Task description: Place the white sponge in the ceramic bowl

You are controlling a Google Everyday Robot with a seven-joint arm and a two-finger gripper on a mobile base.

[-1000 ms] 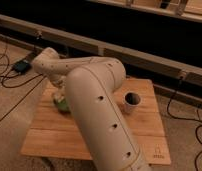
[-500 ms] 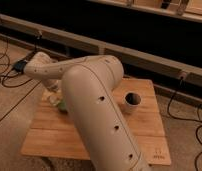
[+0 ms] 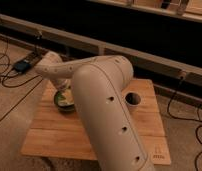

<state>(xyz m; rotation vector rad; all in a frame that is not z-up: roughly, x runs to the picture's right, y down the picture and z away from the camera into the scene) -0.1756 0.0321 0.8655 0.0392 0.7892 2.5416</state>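
The ceramic bowl [image 3: 64, 103], dark green and glossy, sits on the left part of the wooden table [image 3: 94, 135]. My arm reaches in from the lower right, bends at the far left and comes down over the bowl. The gripper [image 3: 63, 92] is at the bowl's mouth, mostly hidden by the arm. A pale cream patch [image 3: 68, 97] shows inside the bowl right at the gripper and looks like the white sponge. I cannot tell whether it is held or lying in the bowl.
A pale cylindrical cup [image 3: 133, 99] with a dark inside stands on the table's right part. Cables [image 3: 14, 80] and a power brick [image 3: 24, 64] lie on the floor at left. A dark wall with a low ledge [image 3: 144, 55] runs behind the table.
The bent end of the arm swung left, then back right a little. More of the green bowl and the pale patch in it now shows.
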